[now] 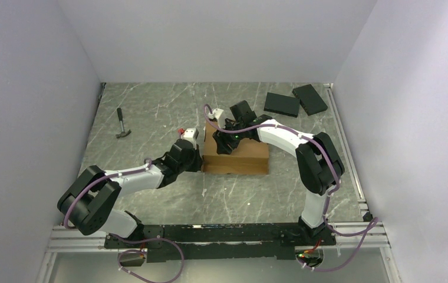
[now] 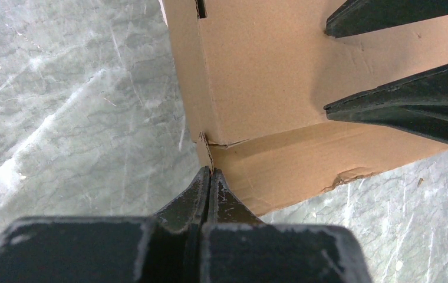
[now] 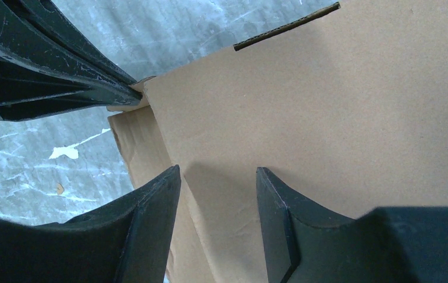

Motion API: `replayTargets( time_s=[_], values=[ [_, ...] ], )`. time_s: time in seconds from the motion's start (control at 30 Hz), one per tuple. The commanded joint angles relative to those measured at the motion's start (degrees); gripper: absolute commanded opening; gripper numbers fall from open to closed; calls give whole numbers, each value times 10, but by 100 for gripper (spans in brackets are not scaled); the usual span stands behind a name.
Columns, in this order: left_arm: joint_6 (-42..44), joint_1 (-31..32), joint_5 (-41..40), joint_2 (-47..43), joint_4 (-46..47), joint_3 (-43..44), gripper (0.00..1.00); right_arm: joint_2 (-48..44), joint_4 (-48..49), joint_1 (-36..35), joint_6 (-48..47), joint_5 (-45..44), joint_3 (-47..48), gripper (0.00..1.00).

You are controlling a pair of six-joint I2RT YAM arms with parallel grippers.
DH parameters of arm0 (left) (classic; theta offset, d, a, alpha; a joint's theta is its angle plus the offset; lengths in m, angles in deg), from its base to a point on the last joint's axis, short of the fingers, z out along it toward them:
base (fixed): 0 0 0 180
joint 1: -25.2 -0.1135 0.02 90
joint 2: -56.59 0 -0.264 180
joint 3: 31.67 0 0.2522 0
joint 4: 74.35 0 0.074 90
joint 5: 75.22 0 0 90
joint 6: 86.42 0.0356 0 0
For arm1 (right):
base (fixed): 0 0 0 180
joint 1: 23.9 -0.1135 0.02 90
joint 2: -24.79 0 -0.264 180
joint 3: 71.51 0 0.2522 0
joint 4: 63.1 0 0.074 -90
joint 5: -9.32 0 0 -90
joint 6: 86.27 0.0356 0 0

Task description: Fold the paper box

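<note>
While the brown corrugated paper box [image 1: 242,158] lies mid-worktop, its left flap stands upright, with creases, a slot and one scuffed edge showing. Left gripper [image 2: 210,172] fingers are closed, tips touching the box's left corner; right gripper [image 3: 218,177] fingers stand apart, empty, over the raised panel. Worktop [image 1: 151,112] is grey marbled, with a hammer [image 1: 121,124] at far left and two black slabs [image 1: 282,104] at far right; pale walls [image 1: 210,35] on three sides.

paper box [image 1: 239,158]: mid-table | left claw [image 1: 200,159]: at its left edge (apparently touching) | hammer [image 1: 122,124]: far left
</note>
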Motion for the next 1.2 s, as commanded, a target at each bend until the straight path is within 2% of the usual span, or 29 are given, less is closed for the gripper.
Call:
replayTargets(
  time_s=[0.0, 0.43, 1.17],
  values=[
    [-1, 10, 20, -11, -1, -14, 0, 31, -18, -3, 5, -20, 3, 54],
    [-2, 15, 17, -28, 11, -35, 0, 38, -19, -3, 9, -29, 5, 54],
    [27, 32, 23, -9, 6, -9, 0, 43, -24, -3, 11, -26, 8, 54]
  ],
)
